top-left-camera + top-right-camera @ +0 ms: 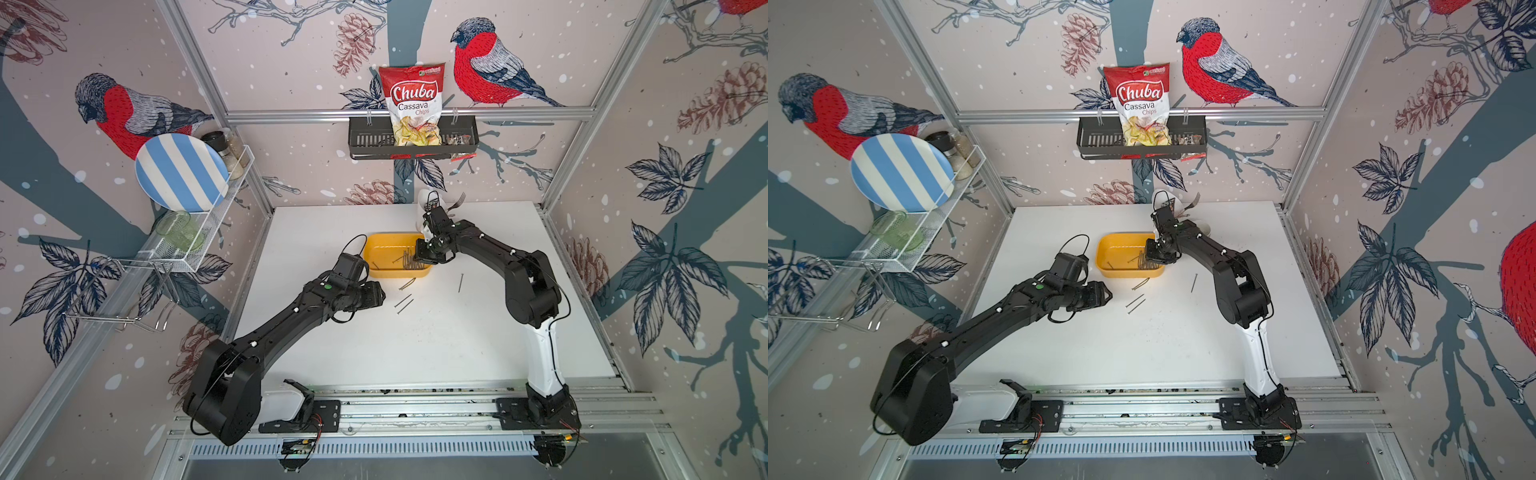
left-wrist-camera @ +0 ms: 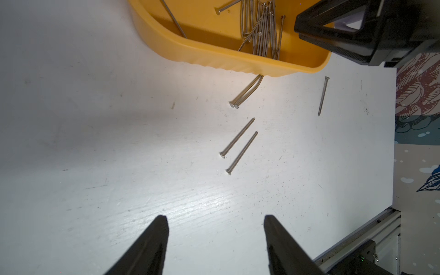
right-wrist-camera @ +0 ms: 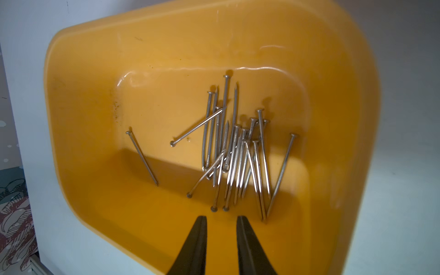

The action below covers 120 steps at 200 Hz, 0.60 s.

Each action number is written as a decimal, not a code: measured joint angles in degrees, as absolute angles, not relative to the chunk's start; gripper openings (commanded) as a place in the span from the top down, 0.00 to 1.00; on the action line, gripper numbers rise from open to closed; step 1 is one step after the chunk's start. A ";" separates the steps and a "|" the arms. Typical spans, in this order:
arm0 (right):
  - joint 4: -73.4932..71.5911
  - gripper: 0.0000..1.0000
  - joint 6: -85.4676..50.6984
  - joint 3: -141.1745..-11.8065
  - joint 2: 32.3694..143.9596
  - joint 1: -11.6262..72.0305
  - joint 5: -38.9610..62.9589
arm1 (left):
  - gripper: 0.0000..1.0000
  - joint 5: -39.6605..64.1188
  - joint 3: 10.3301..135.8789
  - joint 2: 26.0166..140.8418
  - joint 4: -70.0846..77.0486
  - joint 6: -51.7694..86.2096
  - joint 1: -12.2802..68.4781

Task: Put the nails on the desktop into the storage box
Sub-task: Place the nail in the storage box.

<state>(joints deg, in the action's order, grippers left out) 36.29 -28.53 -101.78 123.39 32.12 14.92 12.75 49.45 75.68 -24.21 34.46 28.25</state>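
The yellow storage box (image 1: 395,273) (image 1: 1125,272) sits mid-desktop (image 1: 457,340) and holds a heap of several nails (image 3: 233,154). My right gripper (image 3: 221,217) (image 1: 419,259) hangs over the box's right end, its jaws a little apart with nothing between them. On the desktop in front of the box lie two nails against its wall (image 2: 247,91) (image 1: 407,284), two parallel nails (image 2: 239,145) (image 1: 404,304) and a lone nail (image 2: 322,95) (image 1: 461,282) to the right. My left gripper (image 2: 215,217) (image 1: 380,295) is open and empty, left of the parallel nails.
A white cutlery holder (image 1: 428,208) with a fork (image 1: 457,201) stands behind the right arm. A black wire basket (image 1: 365,137) with a chips bag hangs on the back wall. On the left wall is a wire shelf (image 1: 208,232) bearing a striped plate.
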 measured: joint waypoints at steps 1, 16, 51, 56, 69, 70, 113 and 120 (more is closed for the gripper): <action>36.32 0.73 -28.53 -101.78 123.26 32.12 14.92 | 0.34 12.80 49.45 75.70 -24.21 34.46 28.25; 36.88 0.73 -28.40 -101.73 120.70 32.12 14.90 | 0.33 13.32 49.63 76.05 -24.03 34.33 28.25; 37.12 0.71 -28.12 -96.90 111.63 31.70 13.69 | 0.34 13.45 49.17 76.99 -22.79 34.02 28.58; 37.01 0.70 -28.12 -95.33 110.17 31.42 13.56 | 0.34 13.45 48.99 77.17 -22.74 34.02 28.80; 37.10 0.66 -28.21 -90.41 106.13 30.30 12.93 | 0.34 13.52 48.49 77.54 -22.59 34.02 29.50; 37.08 0.66 -28.21 -90.06 105.89 30.24 12.82 | 0.34 13.52 48.42 77.58 -22.57 34.02 29.56; 36.71 0.50 -28.51 -72.79 95.64 25.39 9.39 | 0.33 13.39 47.90 79.48 -21.56 34.06 33.32; 36.71 0.50 -28.64 -70.76 95.18 24.53 9.21 | 0.33 13.39 48.21 80.09 -21.56 34.04 34.09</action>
